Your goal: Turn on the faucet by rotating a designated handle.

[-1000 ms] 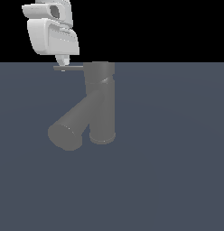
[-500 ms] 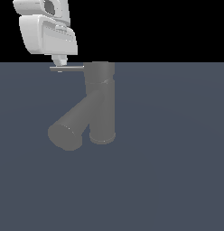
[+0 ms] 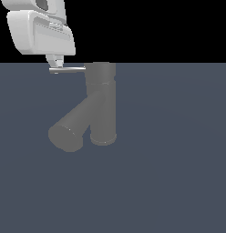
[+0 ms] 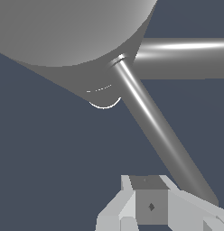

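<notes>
The gripper (image 3: pixel 54 61) sits at the handle's (image 3: pixel 69 69) tip, left of the faucet (image 3: pixel 102 102). Can't tell if its fingers are apart.

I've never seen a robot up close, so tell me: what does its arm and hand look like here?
The arm's end is a boxy, rounded white shell with a grey ribbed panel on its face. Below it sits the gripper, small and pale grey, with blocky angular fingers; one face carries a tiny dark diamond mark. No cables or sleeves show.

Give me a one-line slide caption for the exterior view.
White robot fingers poised at the free end of the thin grey rod handle atop the dull grey metal faucet.
</notes>
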